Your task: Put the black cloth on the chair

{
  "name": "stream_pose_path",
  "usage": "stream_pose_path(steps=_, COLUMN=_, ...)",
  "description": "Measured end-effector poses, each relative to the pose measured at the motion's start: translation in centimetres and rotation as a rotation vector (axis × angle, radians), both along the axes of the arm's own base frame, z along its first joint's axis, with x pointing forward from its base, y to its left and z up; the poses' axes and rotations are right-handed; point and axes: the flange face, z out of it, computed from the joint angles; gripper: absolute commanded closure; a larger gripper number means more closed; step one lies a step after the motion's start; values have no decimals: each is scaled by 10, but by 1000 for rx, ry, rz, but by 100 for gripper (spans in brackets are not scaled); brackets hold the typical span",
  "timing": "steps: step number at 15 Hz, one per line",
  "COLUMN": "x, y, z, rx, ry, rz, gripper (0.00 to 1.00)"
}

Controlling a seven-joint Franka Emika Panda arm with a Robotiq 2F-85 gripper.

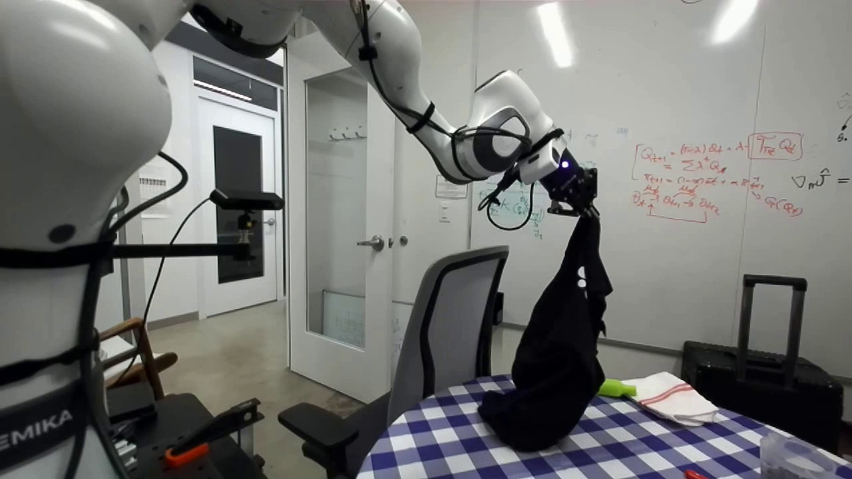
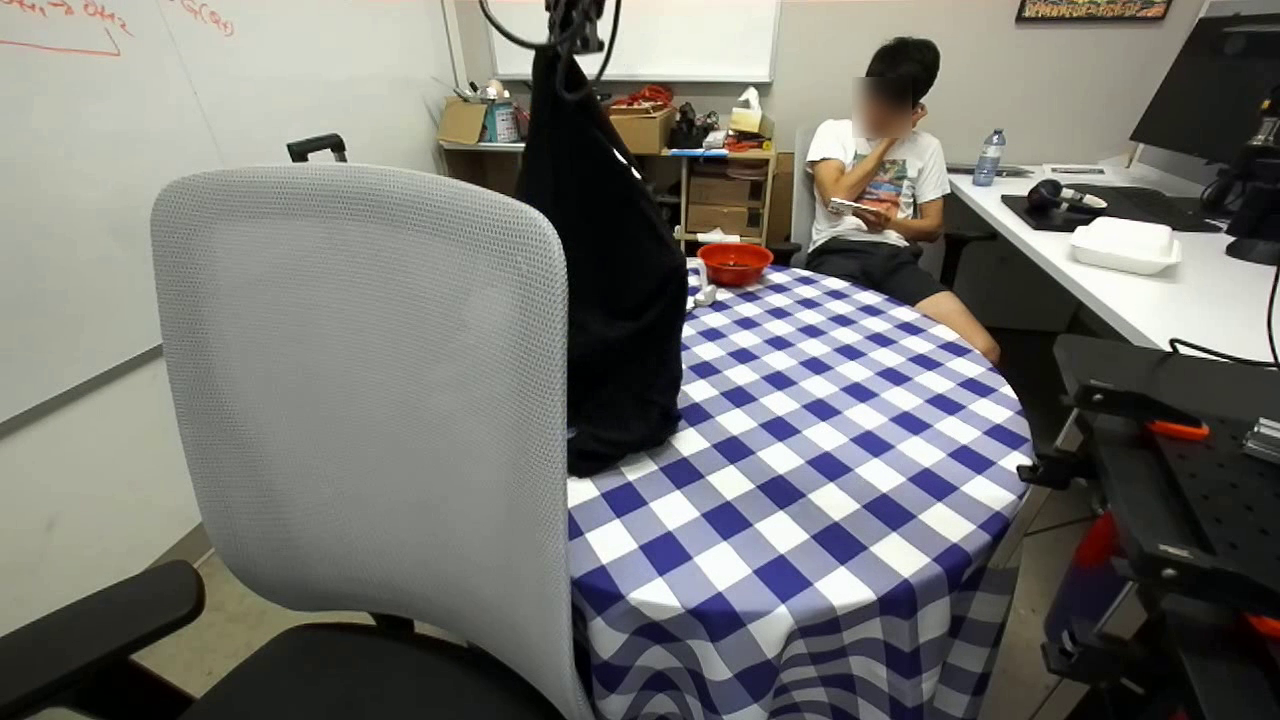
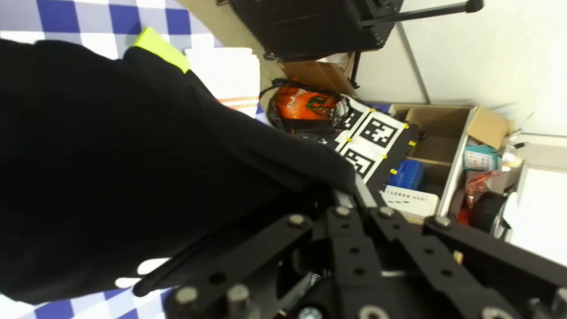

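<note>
The black cloth (image 1: 559, 359) hangs as a long bunch from my gripper (image 1: 591, 211). Its lower end bulges out and appears to rest on the checked table. It also shows in an exterior view (image 2: 620, 290), partly behind the chair back, and fills the left of the wrist view (image 3: 133, 168). My gripper (image 3: 356, 190) is shut on the cloth's upper end, high above the table. The chair (image 1: 442, 326) has a grey mesh back and black seat. It stands beside the table, and in an exterior view its back (image 2: 360, 380) and part of the seat (image 2: 370, 680) show.
The round table has a blue-and-white checked cloth (image 2: 830, 480). On it are a green object (image 1: 617, 388), a white towel with red stripes (image 1: 675, 398), a clear container (image 1: 795, 458) and a red bowl (image 2: 735, 265). A black suitcase (image 1: 765, 386) stands behind. A person (image 2: 880, 180) sits beyond the table.
</note>
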Motion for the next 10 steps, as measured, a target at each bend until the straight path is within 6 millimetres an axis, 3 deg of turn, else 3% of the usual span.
stream_pose_path(steps=6, x=23, y=44, z=117, rx=-37, ry=-157, rz=14, gripper=99)
stream_pose_path(steps=10, x=34, y=76, z=174, rx=-69, ry=-215, rz=43, gripper=99)
